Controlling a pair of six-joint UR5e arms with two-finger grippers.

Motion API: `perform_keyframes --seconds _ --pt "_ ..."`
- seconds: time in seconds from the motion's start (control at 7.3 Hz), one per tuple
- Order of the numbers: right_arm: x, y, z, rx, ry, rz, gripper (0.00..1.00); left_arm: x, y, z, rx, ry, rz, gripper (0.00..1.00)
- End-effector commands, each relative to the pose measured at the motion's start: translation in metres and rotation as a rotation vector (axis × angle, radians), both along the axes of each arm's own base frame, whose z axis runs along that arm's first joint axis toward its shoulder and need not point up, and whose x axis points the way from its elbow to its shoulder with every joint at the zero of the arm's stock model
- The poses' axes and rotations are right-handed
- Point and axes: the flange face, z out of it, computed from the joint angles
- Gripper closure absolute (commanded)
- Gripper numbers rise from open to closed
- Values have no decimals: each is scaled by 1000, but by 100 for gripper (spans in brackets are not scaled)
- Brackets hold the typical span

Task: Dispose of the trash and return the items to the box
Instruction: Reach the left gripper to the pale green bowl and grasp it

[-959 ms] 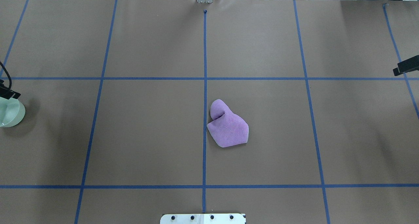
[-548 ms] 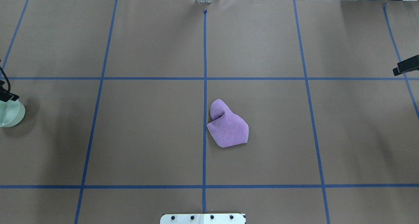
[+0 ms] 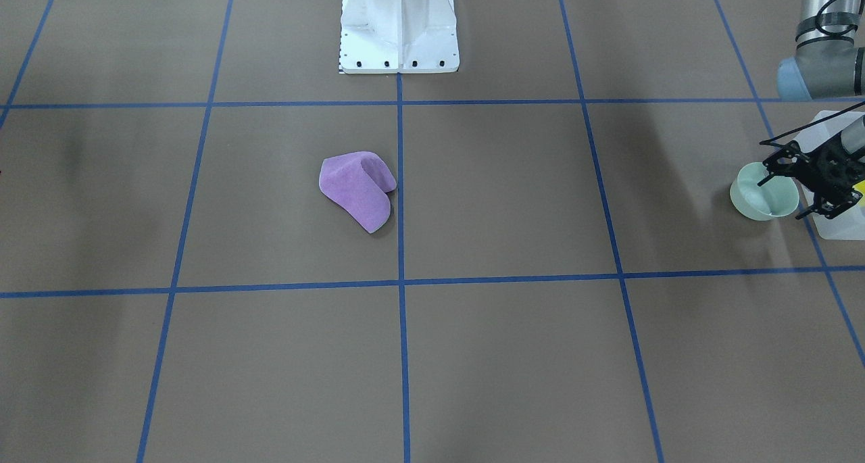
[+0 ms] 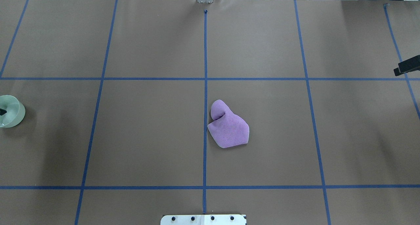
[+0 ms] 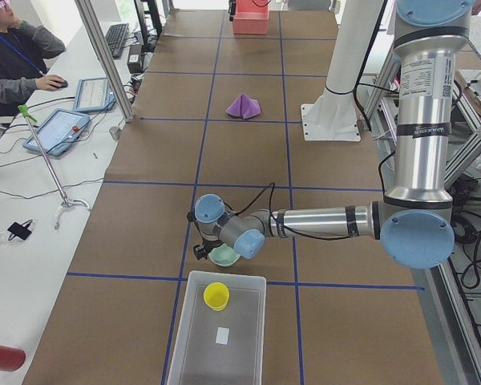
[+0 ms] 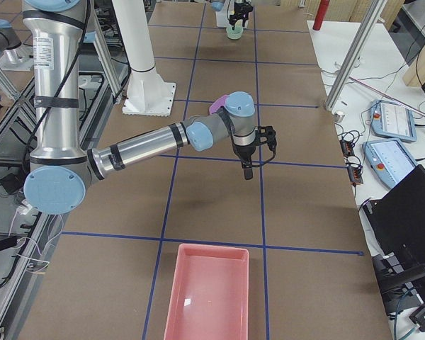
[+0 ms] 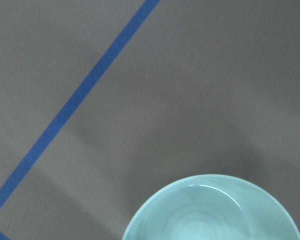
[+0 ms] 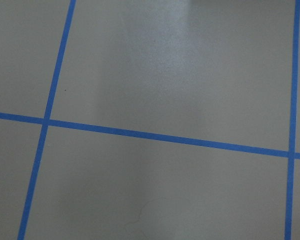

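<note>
1. Bright, even light from above; broad soft shadows band the table (image 4: pixel 147 136)
2. The bowl (image 3: pixel 763 192) casts a faint blurred shadow
3. Pale glare sheens the right wrist view; the left wrist view is slightly soft

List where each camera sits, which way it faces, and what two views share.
Front-facing: across the table, facing the robot base; left arm at its right edge.
Overhead: behind the robot, looking forward and down; base at bottom edge.
Exterior left: table's left end, box nearest; left arm near.
Exterior right: table's right end, pink bin nearest; right arm near.
Left wrist: down onto green bowl; no body.
Right wrist: down onto taped table; no body.
Shared: purple cloth in all four exterior views.
</note>
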Motion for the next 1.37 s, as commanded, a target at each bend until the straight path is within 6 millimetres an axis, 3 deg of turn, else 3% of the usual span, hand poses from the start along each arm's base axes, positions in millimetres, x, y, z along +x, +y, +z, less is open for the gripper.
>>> perform_keyframes --seconds 0.0,0.27,0.41,0.55,0.96,1.1,1.23 --pt "0 0 0 0 0 0 0 2 -3 9 -14 -9 2 26" --pt "0 0 0 0 1 1 0 2 -4 15 -22 -14 3 72" --pt "0 0 0 0 1 1 0 3 -7 12 -16 -13 2 89" --pt "0 0 0 0 1 1 0 3 -7 12 -16 -13 2 100" --pt "0 0 1 -1 2 1 0 -1 -15 -2 -16 5 -14 100" --pt "0 0 1 -1 2 1 0 -29 -23 -8 -76 49 -52 100" --pt "0 0 1 -1 2 1 0 -77 -33 -27 -135 92 -129 100"
